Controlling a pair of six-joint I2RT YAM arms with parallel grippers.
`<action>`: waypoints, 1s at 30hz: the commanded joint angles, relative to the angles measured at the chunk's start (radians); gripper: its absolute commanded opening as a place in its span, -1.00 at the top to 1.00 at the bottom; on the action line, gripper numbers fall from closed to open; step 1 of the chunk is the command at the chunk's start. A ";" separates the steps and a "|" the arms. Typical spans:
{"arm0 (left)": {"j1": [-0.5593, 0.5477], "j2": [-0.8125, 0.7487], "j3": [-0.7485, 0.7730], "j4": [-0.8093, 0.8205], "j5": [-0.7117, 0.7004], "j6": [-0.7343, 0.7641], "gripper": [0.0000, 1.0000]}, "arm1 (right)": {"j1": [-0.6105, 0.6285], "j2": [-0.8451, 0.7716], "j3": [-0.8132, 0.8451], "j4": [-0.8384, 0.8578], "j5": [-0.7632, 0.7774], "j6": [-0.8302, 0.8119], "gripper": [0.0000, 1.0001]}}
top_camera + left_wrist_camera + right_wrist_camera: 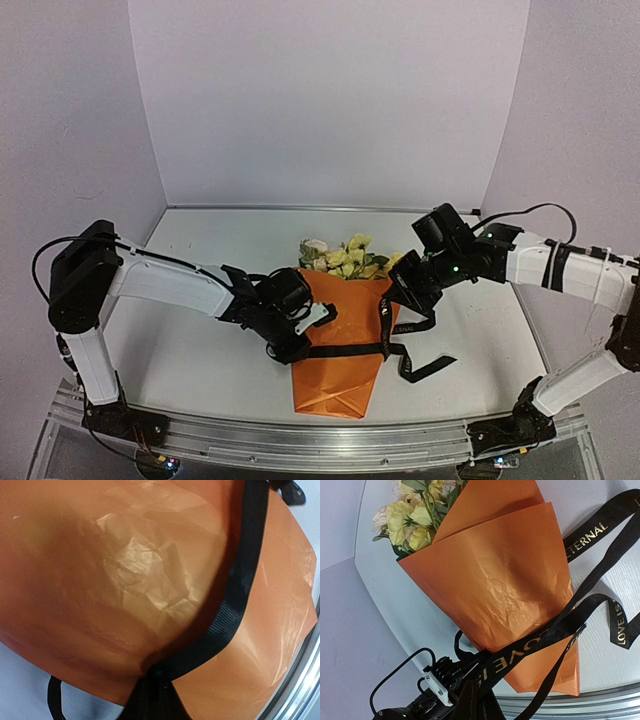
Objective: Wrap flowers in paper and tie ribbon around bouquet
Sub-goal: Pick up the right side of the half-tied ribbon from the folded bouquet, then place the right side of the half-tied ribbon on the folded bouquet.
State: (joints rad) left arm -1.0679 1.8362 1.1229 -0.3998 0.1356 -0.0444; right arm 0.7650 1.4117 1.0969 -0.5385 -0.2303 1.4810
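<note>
**Both my grippers on the ribbon across the bouquet**

From above, the bouquet lies on the table between my two arms. Its folded end points toward my bases. The flowers spill out of the orange paper at the far end. The ribbon crosses the paper as a dark band about halfway down. Loose loops and a tail of it lie on the table just to the right. My left gripper sits at the left edge of the paper, where that band ends. My right gripper is at the upper right edge of the paper, just below the blooms, and ribbon hangs down from it.

From my left wrist, crinkled, glossy paper fills almost everything. The ribbon runs from the top right down to the bottom middle. There it goes into my left gripper, whose dark fingers are closing on it. A metal rail cuts the lower right corner.

From my right wrist I see the whole paper cone, with the flowers at the upper left. The ribbon carries gold lettering. Its strands cross the narrow end and converge at the bottom edge in my right gripper. That gripper is closed tight on the ribbon.
</note>
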 commanded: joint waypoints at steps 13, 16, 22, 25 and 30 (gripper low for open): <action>0.110 -0.102 0.098 0.037 0.222 -0.008 0.99 | 0.048 0.107 -0.008 0.467 -0.257 -0.087 1.00; 0.139 -0.094 0.122 0.031 0.259 -0.012 1.00 | 0.071 0.132 -0.019 0.491 -0.271 -0.110 1.00; 0.198 -0.053 0.183 0.023 0.356 -0.057 1.00 | 0.110 0.136 -0.079 0.491 -0.240 -0.219 1.00; 0.207 -0.046 0.210 0.021 0.376 -0.072 0.99 | 0.131 0.155 -0.097 0.489 -0.214 -0.270 1.00; 0.229 -0.049 0.246 0.011 0.428 -0.089 1.00 | 0.152 0.208 -0.098 0.489 -0.138 -0.371 1.00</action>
State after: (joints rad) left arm -0.8537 1.7893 1.3092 -0.3863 0.4896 -0.1095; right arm 0.9013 1.5781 1.0025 -0.0762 -0.4457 1.2243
